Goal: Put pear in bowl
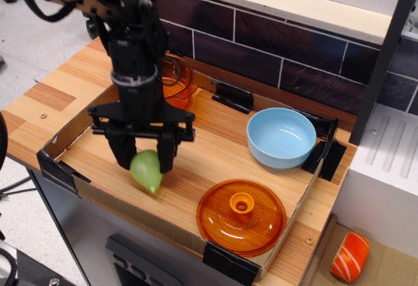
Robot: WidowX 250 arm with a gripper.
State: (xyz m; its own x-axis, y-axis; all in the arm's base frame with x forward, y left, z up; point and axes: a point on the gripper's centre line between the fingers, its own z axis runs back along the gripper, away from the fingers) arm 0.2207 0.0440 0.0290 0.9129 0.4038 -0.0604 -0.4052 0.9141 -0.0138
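The black gripper (144, 160) pinches the little green pear (147, 170) between its fingers at the near left of the tray, maybe just lifted, with the blue bowl (281, 137) far off right.

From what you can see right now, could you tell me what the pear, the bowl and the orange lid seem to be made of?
The pear, between the gripper's fingers, looks like smooth matte plastic: uniform light green, no skin texture. The bowl is opaque light blue with a soft sheen, so either plastic or glazed ceramic. The lid looks like translucent orange plastic, glossy, with wood grain faintly showing through.
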